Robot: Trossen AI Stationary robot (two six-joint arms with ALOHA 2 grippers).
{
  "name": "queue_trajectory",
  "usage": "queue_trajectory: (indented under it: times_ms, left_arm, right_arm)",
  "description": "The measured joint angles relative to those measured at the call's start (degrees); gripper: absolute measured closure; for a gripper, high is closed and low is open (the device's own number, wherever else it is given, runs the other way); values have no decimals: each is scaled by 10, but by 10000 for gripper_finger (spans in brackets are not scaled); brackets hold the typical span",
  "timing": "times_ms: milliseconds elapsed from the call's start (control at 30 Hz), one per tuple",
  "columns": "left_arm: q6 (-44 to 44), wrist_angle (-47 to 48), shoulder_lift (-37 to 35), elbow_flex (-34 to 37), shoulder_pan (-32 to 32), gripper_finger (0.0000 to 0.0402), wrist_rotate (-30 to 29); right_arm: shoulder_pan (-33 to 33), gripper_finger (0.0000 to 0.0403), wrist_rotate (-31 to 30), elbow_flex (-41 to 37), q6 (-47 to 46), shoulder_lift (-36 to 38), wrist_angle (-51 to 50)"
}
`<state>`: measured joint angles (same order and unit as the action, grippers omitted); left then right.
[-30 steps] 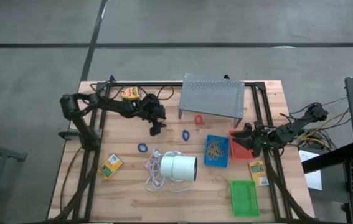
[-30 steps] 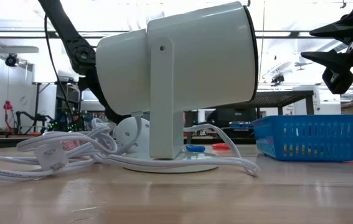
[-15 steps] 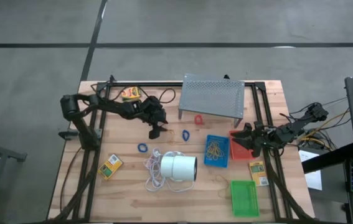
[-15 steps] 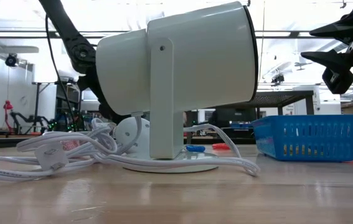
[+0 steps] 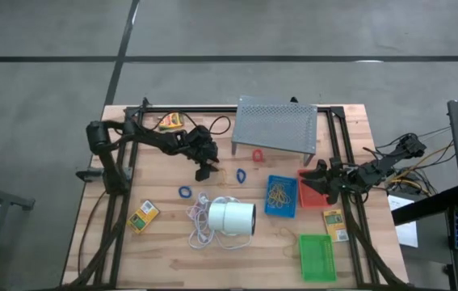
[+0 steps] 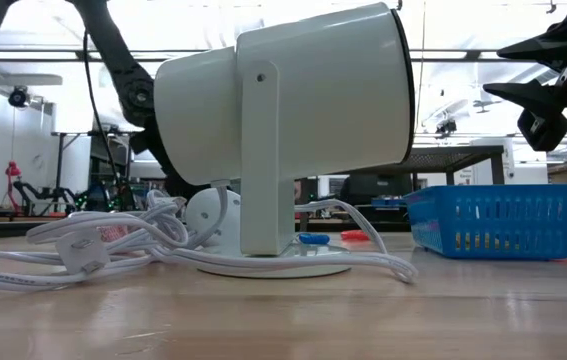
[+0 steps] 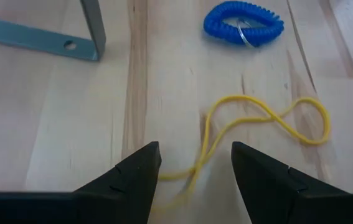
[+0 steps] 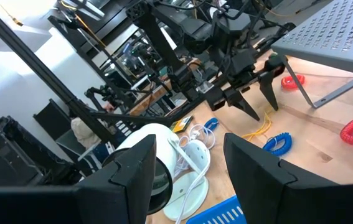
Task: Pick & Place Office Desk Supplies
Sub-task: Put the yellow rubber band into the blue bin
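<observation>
Your left tool (image 7: 192, 165) sits low, fingers spread astride the yellow band (image 7: 260, 121) for pinching; the right tool (image 5: 323, 179) waits spread over the red tray (image 5: 313, 191).

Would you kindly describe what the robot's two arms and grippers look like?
Both arms are dark, slim and jointed, with cables trailing along them. The left gripper ends in two black wedge-shaped fingers tapering to points. The right gripper has the same black angular fingers with flat faceted faces.

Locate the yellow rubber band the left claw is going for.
The yellow rubber band lies flat on the wooden table between the left claw's open fingers, with the blue coiled loop just beyond it.
</observation>
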<state>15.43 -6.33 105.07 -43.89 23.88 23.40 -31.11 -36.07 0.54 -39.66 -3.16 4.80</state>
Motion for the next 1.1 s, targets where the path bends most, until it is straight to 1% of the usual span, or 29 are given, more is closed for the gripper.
queue_trajectory:
  times_ms: [133,233,333,600,667,867,1100]
  left_arm:
    - [0,3,4,-7,0,198,-2]
    - [2,7,5,-11,0,216,-6]
    - [6,7,5,-10,0,252,-10]
    - [-16,5,6,-10,0,373,-28]
    - [-24,5,6,-10,0,393,-31]
    - [-31,3,4,-9,0,399,-30]
    - [-33,22,-33,-5,-1,400,-33]
  right_arm:
    - [0,218,0,0,0,0,0]
    - [0,218,0,0,0,0,0]
    - [0,218,0,0,0,0,0]
    - [0,218,0,0,0,0,0]
    - [0,218,0,0,0,0,0]
    - [0,218,0,0,0,0,0]
    - [0,218,0,0,0,0,0]
